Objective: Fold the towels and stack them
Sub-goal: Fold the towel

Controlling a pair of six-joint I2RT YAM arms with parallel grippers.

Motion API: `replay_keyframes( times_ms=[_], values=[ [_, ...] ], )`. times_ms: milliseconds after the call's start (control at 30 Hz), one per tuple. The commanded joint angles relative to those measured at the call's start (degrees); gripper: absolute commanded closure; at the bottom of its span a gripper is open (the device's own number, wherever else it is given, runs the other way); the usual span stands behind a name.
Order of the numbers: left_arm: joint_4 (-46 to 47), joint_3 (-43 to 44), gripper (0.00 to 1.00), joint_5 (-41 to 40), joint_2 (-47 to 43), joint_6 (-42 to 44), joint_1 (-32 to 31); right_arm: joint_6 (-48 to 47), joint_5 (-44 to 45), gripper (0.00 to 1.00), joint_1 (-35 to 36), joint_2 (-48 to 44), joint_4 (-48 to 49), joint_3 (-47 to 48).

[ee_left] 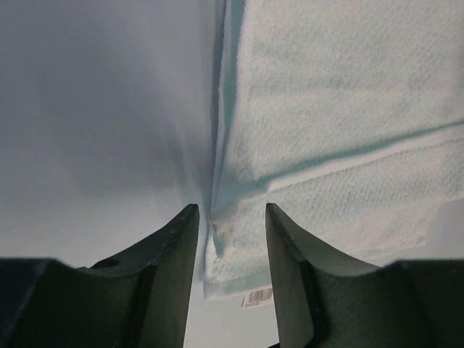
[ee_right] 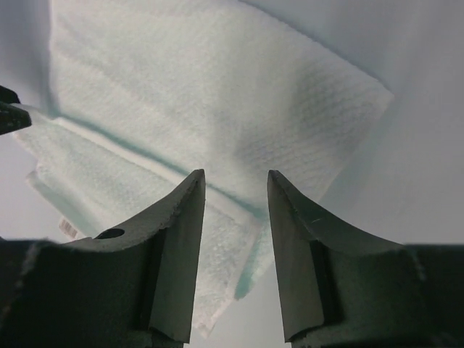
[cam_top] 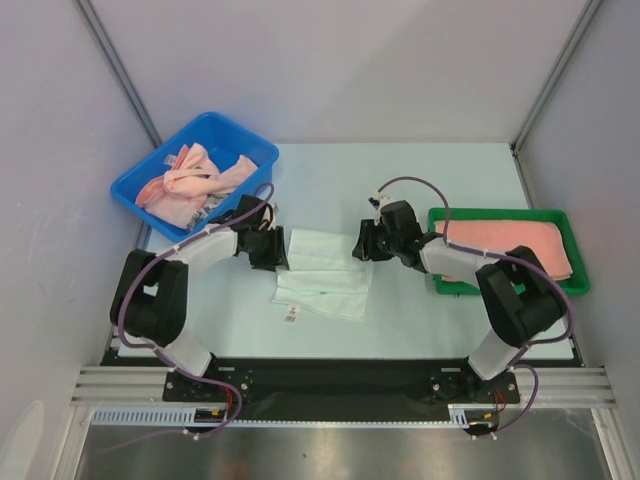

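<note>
A pale mint-white towel (cam_top: 325, 272) lies folded over on the table's middle, its top layer set back from the lower one, a barcode label (cam_top: 292, 314) at its near corner. My left gripper (cam_top: 283, 250) hovers at the towel's left edge (ee_left: 341, 109), jaws open, with the edge lying loose below the gap (ee_left: 230, 210). Over the towel's right edge (ee_right: 203, 87), my right gripper (cam_top: 357, 247) also stands open (ee_right: 235, 177), holding nothing. Several salmon-pink towels (cam_top: 195, 180) are heaped in the blue bin. One folded pink towel (cam_top: 505, 245) rests in the green tray.
The blue bin (cam_top: 130, 190) stands at the back left, close behind my left arm. The green tray (cam_top: 500, 213) sits at the right, partly under my right arm. Grey walls enclose the table on three sides.
</note>
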Motion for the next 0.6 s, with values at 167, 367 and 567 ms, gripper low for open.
replay_keyframes(
  times_ms=[167, 367, 567],
  values=[
    [0.83, 3.82, 0.55, 1.22, 3.16, -0.08, 0.26, -0.20, -2.73, 0.57, -0.64, 5.36, -6.81, 2.79],
    [0.83, 2.59, 0.60, 1.75, 1.93, 0.97, 0.26, 0.06, -3.51, 0.58, -0.55, 2.47, -5.67, -1.17],
    [1.45, 1.71, 0.62, 2.63, 0.08, 0.80, 0.26, -0.46, -5.45, 0.60, 0.07, 1.67, -4.35, -2.40]
  ],
)
